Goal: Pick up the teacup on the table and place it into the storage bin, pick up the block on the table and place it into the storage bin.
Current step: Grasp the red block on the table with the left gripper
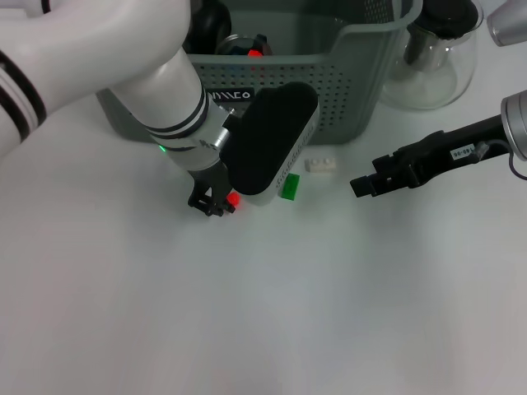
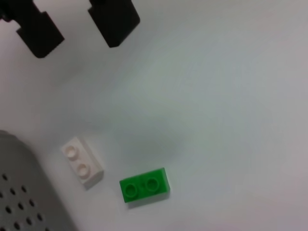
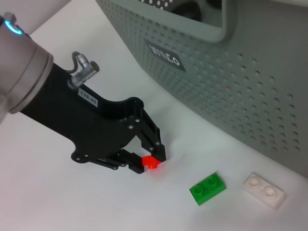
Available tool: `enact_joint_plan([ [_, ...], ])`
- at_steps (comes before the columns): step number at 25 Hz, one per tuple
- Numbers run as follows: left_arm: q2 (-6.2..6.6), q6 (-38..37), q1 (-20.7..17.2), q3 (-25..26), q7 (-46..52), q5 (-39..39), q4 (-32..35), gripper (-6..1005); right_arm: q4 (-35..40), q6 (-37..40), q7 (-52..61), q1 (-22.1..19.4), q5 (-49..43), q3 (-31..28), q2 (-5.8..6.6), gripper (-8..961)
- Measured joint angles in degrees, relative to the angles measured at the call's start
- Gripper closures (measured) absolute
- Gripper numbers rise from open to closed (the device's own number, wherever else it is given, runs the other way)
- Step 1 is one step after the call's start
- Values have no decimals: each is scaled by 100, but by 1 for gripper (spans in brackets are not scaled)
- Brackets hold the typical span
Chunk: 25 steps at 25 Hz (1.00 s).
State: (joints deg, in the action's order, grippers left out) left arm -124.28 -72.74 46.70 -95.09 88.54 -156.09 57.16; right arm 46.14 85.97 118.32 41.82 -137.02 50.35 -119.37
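Just before the storage bin, left gripper down on the table, closing on a red block. Beside it, green block, white block. Right gripper apart, parted, empty.

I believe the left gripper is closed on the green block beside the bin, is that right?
Not quite: the left gripper is closing on the red block, as the right wrist view shows. The green block lies free on the table beside the bin.
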Motion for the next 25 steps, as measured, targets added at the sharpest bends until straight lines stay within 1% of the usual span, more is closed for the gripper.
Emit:
enact_joint_plan([
  [1,0,12,28,5,-13,-1,-52,570,0,-1,-1,6,0,0,-2,208],
  [6,0,44,78,-12,-79,-1,-145,681,-8,-26,-18,-2,0,0,-14,208],
  [17,0,51,140,-37,-88,-1,-248,679,-74,-83,-29,-9,8,0,-16,208],
  [22,-4,67,139,-14,-58,-1,-249,693,-74,-83,-36,-8,9,1,-16,208],
  [25,-6,78,135,3,-7,-1,-253,725,-74,-83,-40,-8,9,1,-16,208],
])
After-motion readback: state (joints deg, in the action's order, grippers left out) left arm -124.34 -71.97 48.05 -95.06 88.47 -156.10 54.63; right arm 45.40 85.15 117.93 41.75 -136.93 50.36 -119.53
